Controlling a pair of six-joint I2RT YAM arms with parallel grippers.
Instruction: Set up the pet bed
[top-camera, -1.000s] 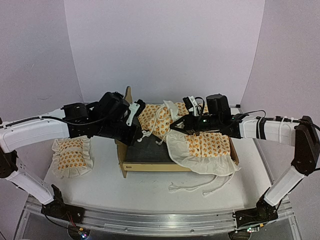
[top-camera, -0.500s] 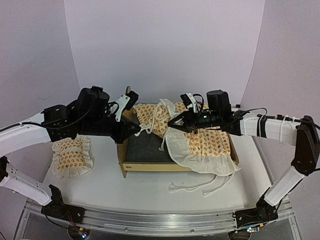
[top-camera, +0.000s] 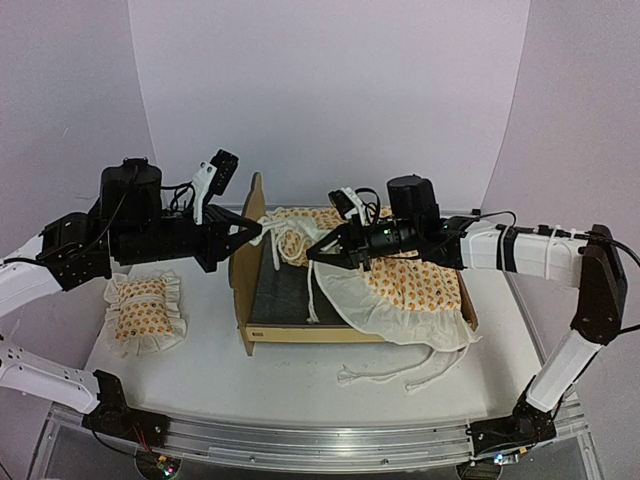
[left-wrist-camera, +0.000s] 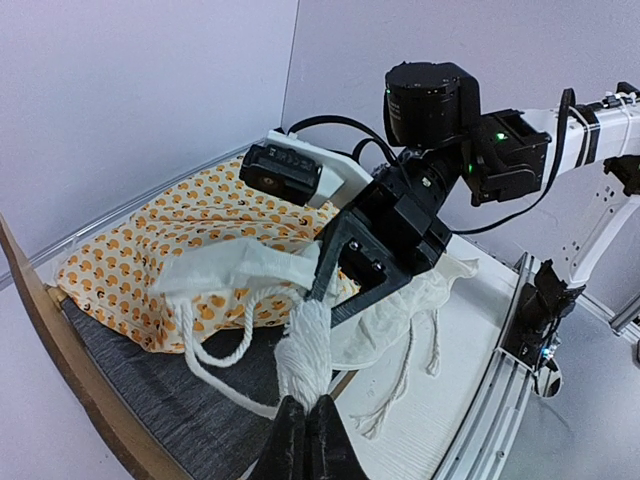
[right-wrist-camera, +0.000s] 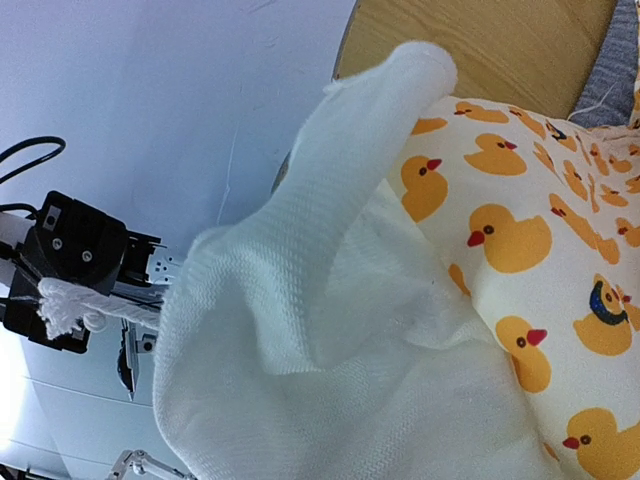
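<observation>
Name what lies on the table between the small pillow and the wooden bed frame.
Nothing: the top view shows only bare table between the pillow and the bed frame.

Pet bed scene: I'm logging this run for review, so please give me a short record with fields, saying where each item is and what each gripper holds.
pet bed: on the table, dark base partly bare
mattress cover: draped over the bed's right half
pillow: on the table, left of the bed
left gripper: shut on a tie cord of the cover
right gripper: shut on the cover's cream edge
loose ties: on the table before the bed
</observation>
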